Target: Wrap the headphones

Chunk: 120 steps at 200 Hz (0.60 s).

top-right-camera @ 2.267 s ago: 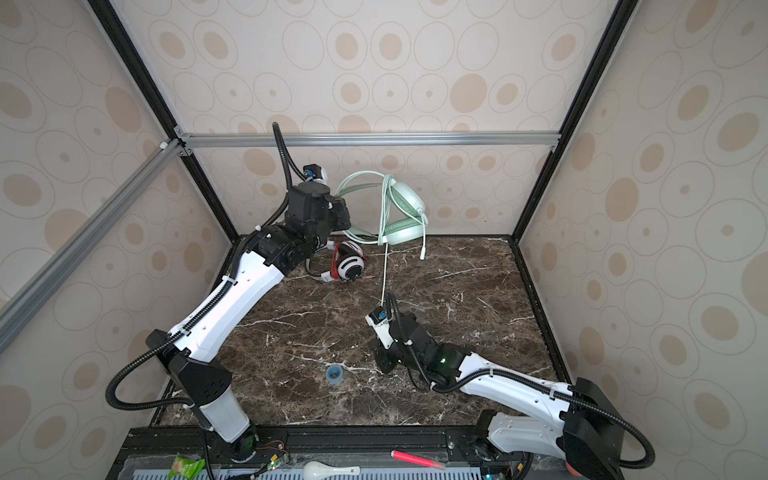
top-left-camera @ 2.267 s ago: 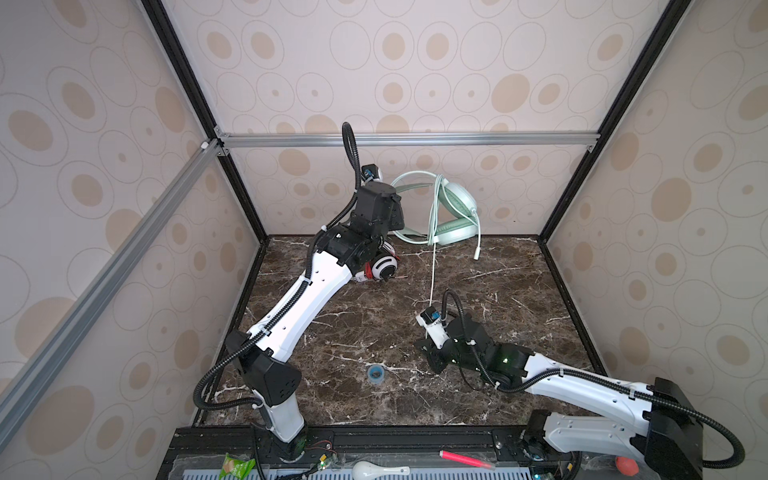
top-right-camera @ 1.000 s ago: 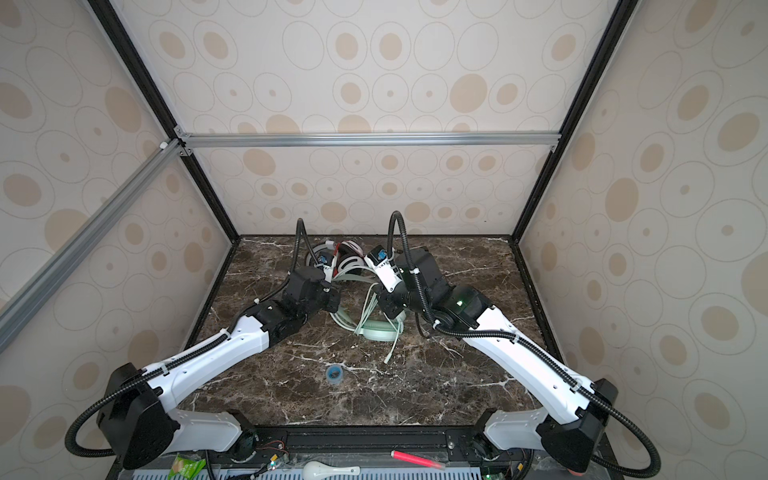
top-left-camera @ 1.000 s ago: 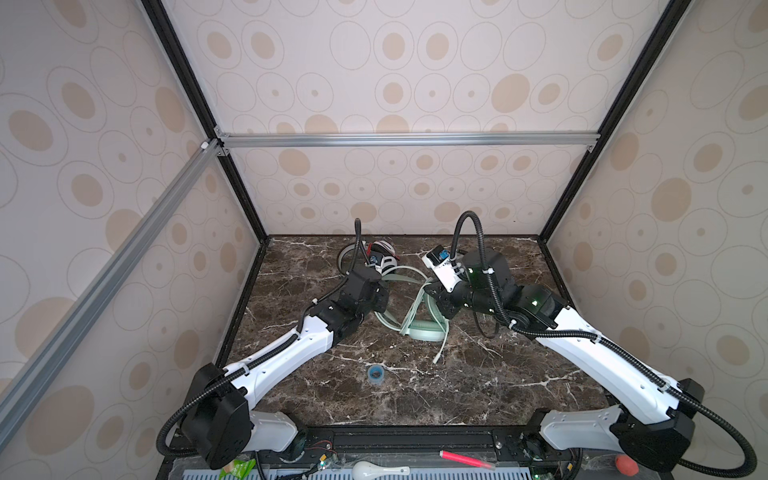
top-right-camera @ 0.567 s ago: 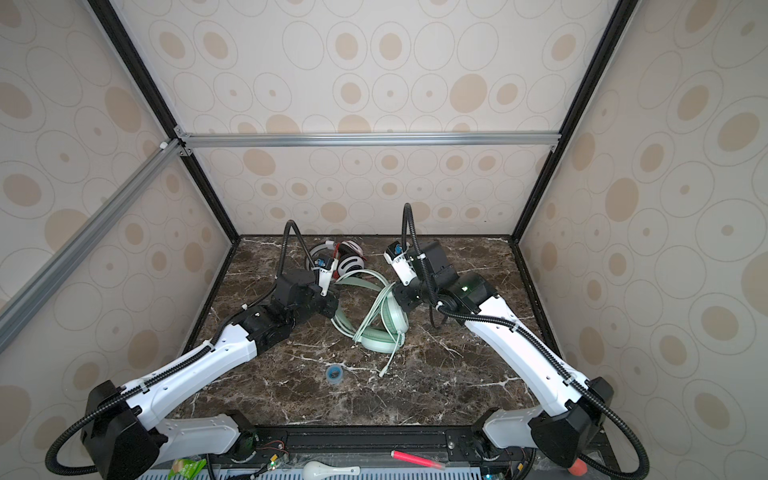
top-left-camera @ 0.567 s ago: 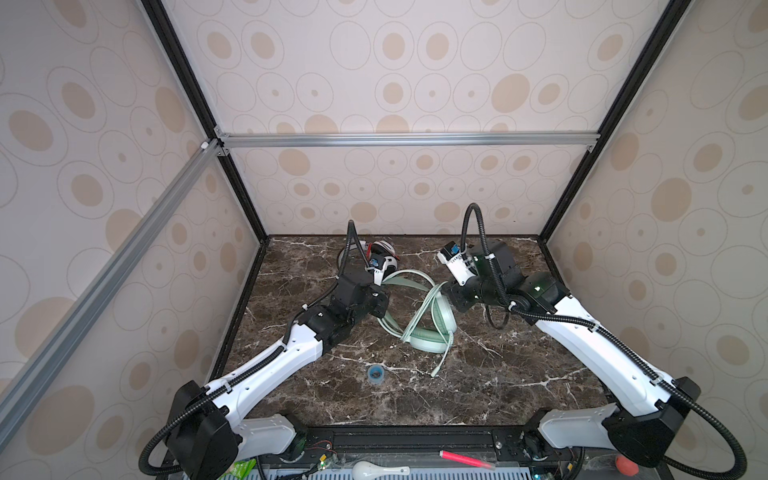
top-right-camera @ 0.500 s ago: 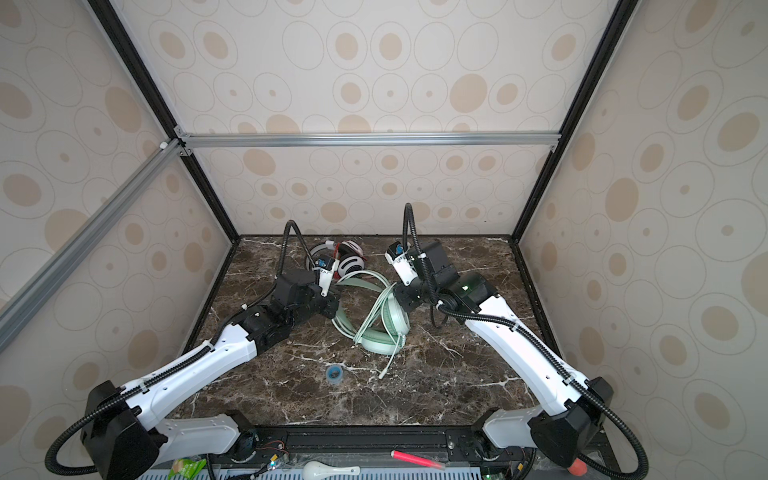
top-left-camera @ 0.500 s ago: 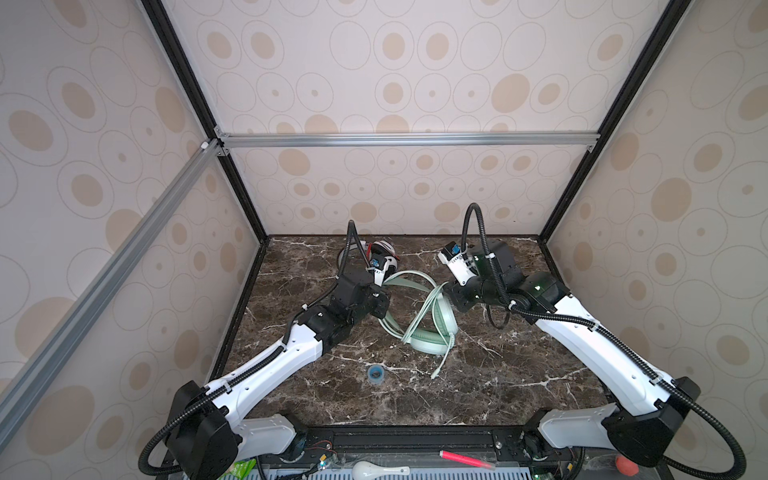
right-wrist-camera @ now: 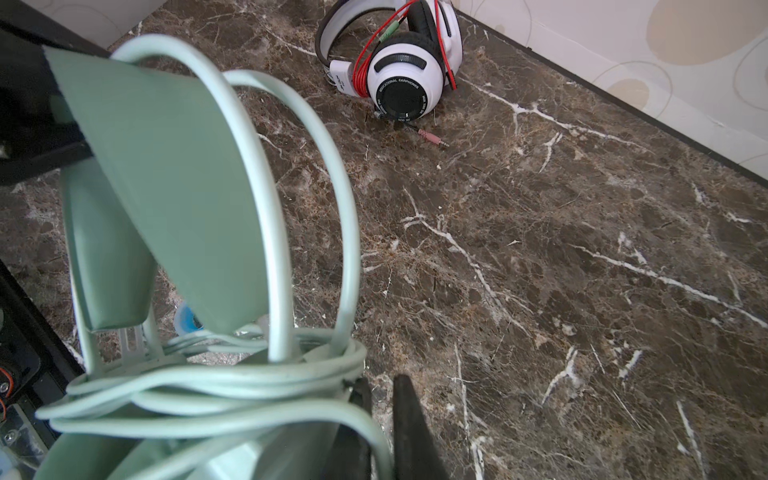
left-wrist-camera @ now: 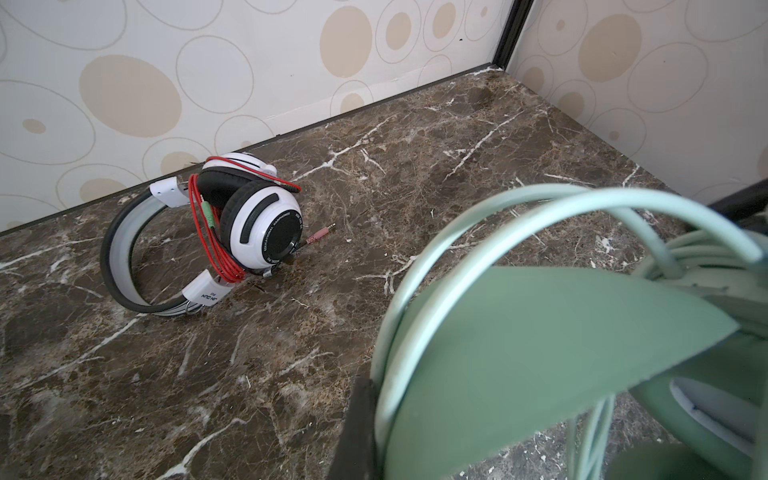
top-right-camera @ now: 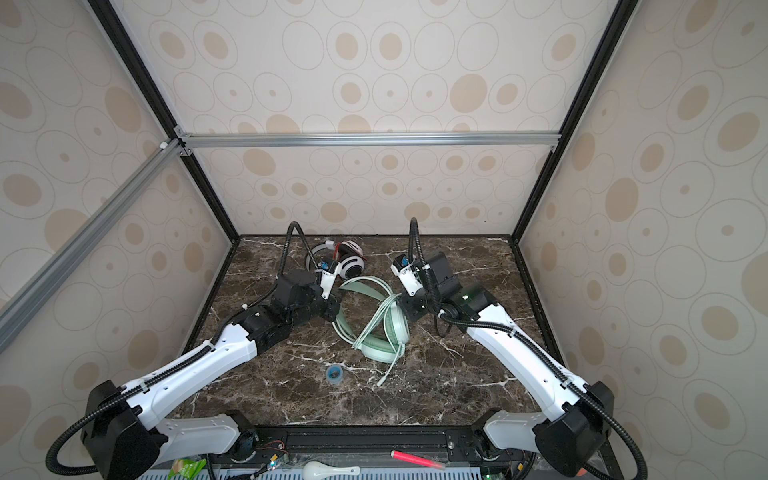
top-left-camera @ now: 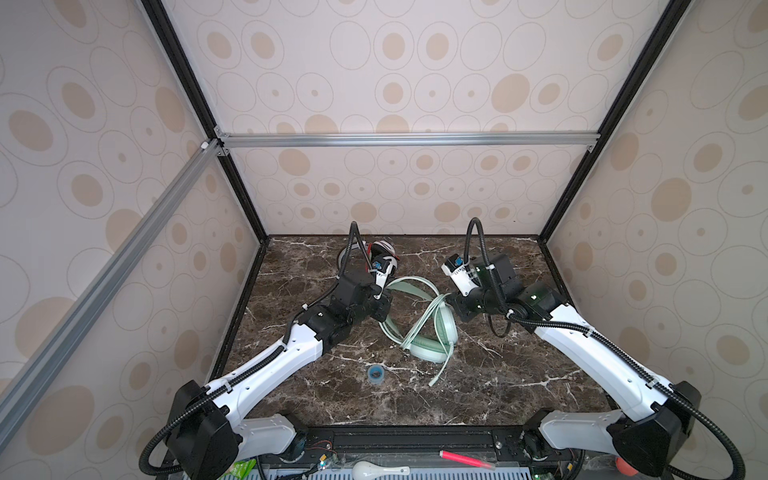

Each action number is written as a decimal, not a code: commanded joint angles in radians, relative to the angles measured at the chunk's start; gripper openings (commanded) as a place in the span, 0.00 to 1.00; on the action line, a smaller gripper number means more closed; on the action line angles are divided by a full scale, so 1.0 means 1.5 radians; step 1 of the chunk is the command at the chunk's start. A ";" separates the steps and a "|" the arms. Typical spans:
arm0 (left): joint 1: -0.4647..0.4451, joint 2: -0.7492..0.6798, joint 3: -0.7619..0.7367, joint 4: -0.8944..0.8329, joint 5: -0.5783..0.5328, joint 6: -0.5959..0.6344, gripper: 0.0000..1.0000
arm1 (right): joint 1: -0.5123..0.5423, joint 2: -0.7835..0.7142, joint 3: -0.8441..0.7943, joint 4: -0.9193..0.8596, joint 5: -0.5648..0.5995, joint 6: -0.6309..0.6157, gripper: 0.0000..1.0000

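**Clerk:** Item one, and where does it lie?

**Keeper:** Mint headphones (top-left-camera: 424,353); pale green, over-ear; above the middle of the marble table (top-left-camera: 498,374), between the two arms; the lower ear cup hangs clear of the stone, the headband (top-left-camera: 409,284) arches up toward the back wall.

**Clerk:** Its lead?

**Keeper:** Pale cord (right-wrist-camera: 232,386); matching colour; several loops lie bunched across the frame by the cups, and more loops run beside the headband; one free end trails forward over the table in both top views.

**Clerk:** The grippers?

**Keeper:** Left gripper (top-left-camera: 384,311); jaws together, clamped on the headband's left end; one dark finger (left-wrist-camera: 357,415) shows against the band in the left wrist view. Right gripper (top-left-camera: 457,309); at the upper ear cup's side; its fingers (right-wrist-camera: 411,415) stand a narrow gap apart with a strand of the pale cord pinched between them.

**Clerk:** Item two?

**Keeper:** White-and-black headphones (left-wrist-camera: 266,224); on the table close to the back wall, behind the left arm, apart from both grippers; red cord (left-wrist-camera: 208,245) wound in loops around the cups and band; a pink plug (left-wrist-camera: 318,235) lies on the stone just beside one cup.

**Clerk:** Sundries?

**Keeper:** One small blue ring (top-left-camera: 375,373); flat on the table, in front of the mint pair, near but not touching the cord's free end.
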 commanded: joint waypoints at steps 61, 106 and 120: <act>-0.005 -0.019 0.035 0.024 0.042 -0.015 0.00 | -0.026 -0.048 -0.075 0.072 0.013 0.003 0.31; -0.006 0.000 0.051 -0.001 0.024 -0.019 0.00 | -0.039 -0.070 -0.120 0.096 0.010 0.008 0.47; -0.005 0.012 0.065 -0.023 0.004 -0.018 0.00 | -0.048 -0.080 -0.147 0.108 0.011 0.012 0.54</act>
